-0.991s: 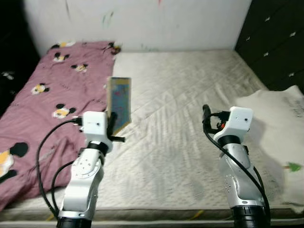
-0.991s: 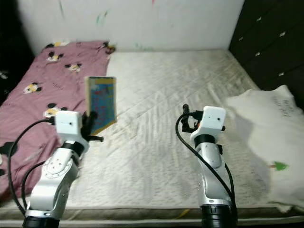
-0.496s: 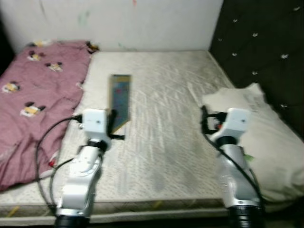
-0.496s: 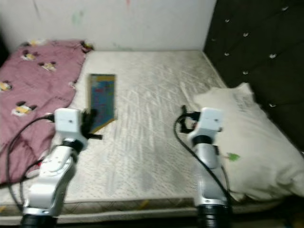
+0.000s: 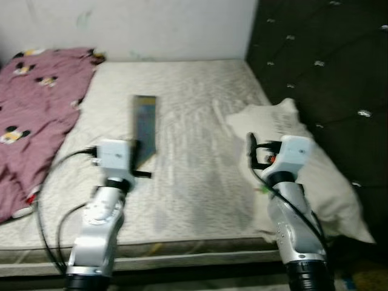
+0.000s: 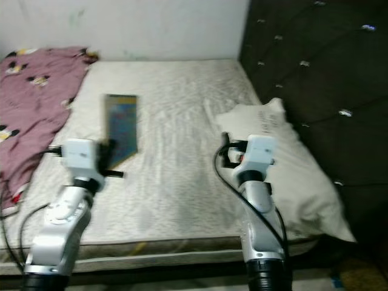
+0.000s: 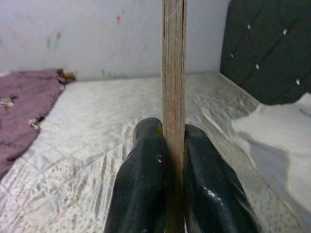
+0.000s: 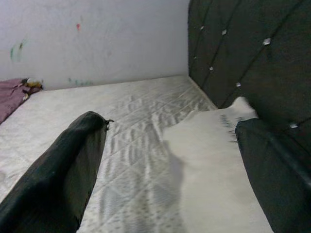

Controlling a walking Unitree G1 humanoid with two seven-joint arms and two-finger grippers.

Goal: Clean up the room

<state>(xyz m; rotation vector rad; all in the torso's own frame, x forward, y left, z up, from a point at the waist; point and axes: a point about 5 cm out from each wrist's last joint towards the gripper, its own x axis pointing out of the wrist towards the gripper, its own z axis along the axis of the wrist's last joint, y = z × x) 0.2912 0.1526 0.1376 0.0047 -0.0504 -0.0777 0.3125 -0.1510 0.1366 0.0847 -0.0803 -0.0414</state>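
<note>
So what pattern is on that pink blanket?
Cartoon mouse figures on a dusty pink blanket, clearest in the left eye view.

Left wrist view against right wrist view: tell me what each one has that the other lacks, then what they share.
Left wrist: a thin flat book seen edge-on, clamped between the left gripper's black fingers, with more of the maroon cartoon-print blanket. Right wrist: the right gripper, fingers spread apart and holding nothing. Shared: the cream quilted mattress, the white pillow, the dark tufted headboard and the paint-flecked white wall.
</note>
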